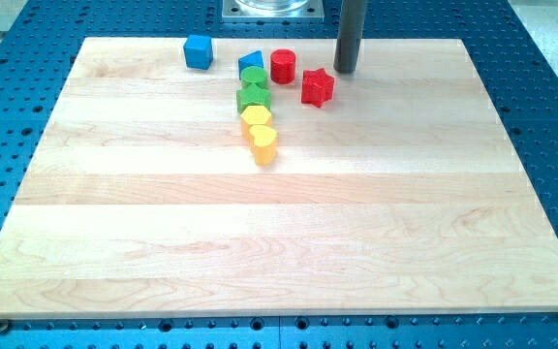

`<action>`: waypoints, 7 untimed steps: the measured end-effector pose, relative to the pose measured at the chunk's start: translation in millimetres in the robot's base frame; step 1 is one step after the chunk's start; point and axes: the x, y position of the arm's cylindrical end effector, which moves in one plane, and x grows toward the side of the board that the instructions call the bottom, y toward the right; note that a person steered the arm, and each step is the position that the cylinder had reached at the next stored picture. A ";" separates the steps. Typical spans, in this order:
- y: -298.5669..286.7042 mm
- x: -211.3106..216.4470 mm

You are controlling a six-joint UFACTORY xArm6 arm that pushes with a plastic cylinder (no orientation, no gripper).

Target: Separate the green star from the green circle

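The green circle [253, 77] sits near the view's top, touching the green star [253, 98] just below it. My tip [344, 69] rests on the board to the right of them, just up and right of the red star [317, 87]. The tip touches no block.
A blue block [250, 63] touches the green circle from above. A red cylinder [283, 66] stands to its right. Two yellow blocks [256, 118] [263, 143] continue the column below the green star. A blue cube [198, 50] sits apart at top left. The wooden board [279, 242] lies on a blue perforated table.
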 end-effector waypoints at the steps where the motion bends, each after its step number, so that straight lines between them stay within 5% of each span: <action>1: -53.2 0.9; 3: -121.8 118.2; 5: -161.9 119.9; 7: -160.5 70.4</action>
